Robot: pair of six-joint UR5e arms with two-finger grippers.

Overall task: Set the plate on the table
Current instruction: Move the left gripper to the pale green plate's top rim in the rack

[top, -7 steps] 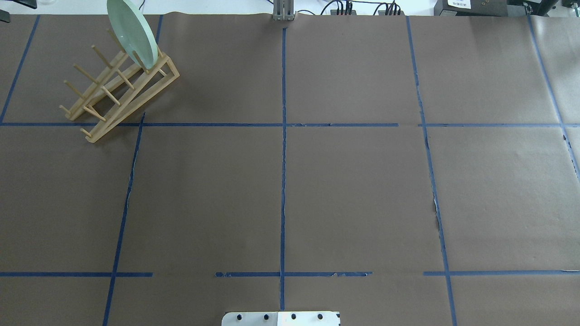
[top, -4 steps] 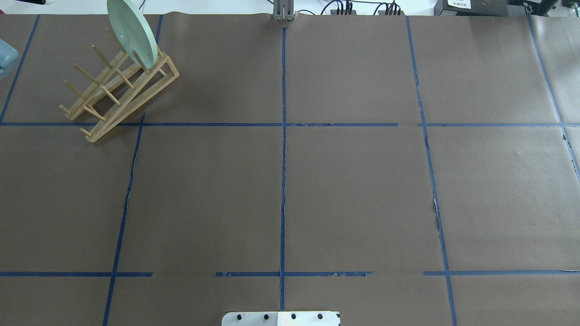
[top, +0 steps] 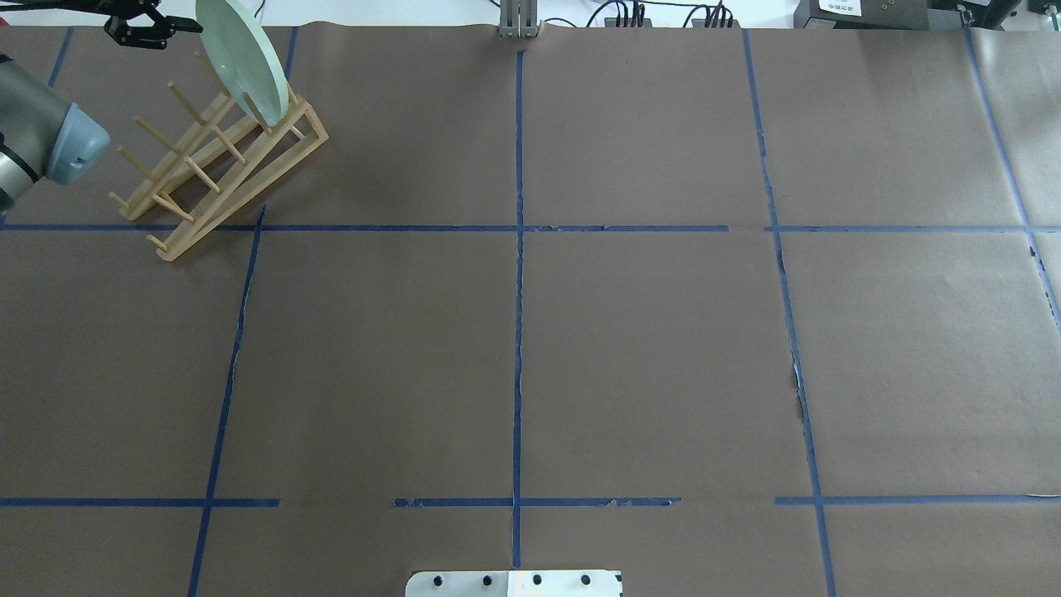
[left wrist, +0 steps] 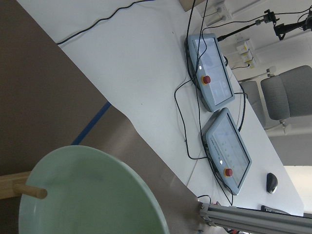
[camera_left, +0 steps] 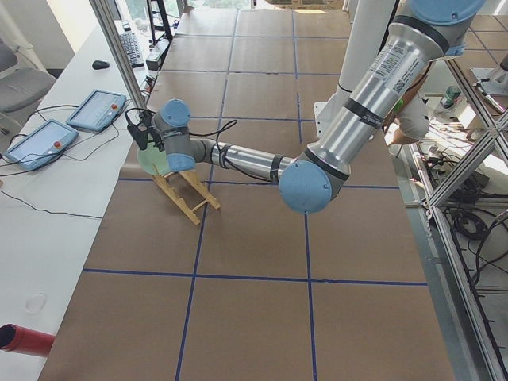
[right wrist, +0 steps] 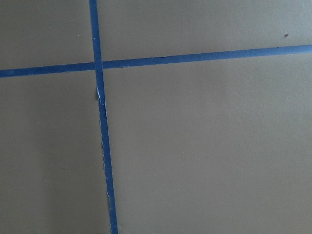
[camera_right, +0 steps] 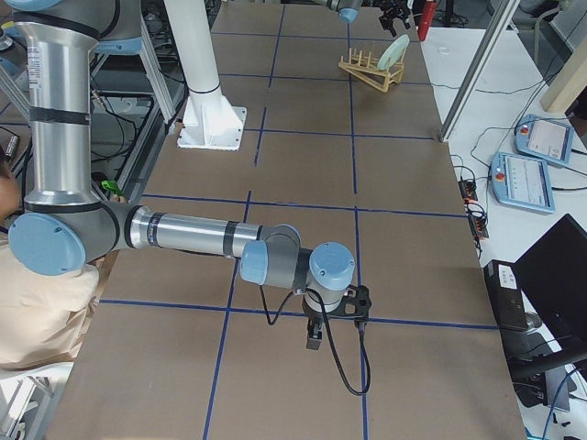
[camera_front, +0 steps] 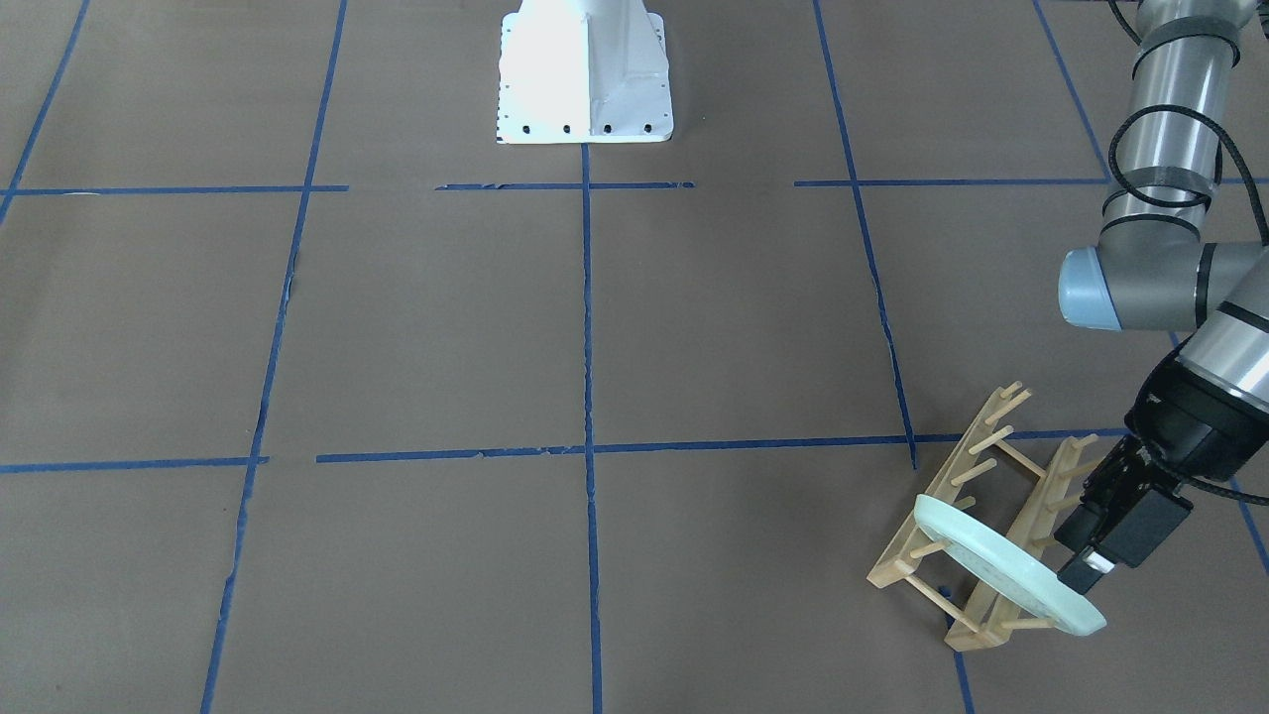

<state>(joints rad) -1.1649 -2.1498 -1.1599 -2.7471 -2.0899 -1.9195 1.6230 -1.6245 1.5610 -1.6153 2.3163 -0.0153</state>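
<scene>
The pale mint-green plate stands on edge in the far slot of the wooden peg rack, at the far left of the brown table. It also shows in the front view and fills the bottom of the left wrist view. My left gripper is just beside the plate's upper rim and looks open and empty; in the front view one fingertip is close to the rim. My right gripper hangs low over the table far from the rack; it is open.
The white robot base stands at the table's near middle edge. Two teach pendants and cables lie on the white bench beyond the table's far edge, behind the rack. The left arm's elbow hangs over the table.
My left arm has come into the overhead view from the left, and its gripper has reached the plate's upper rim. The plate and rack have not moved.
</scene>
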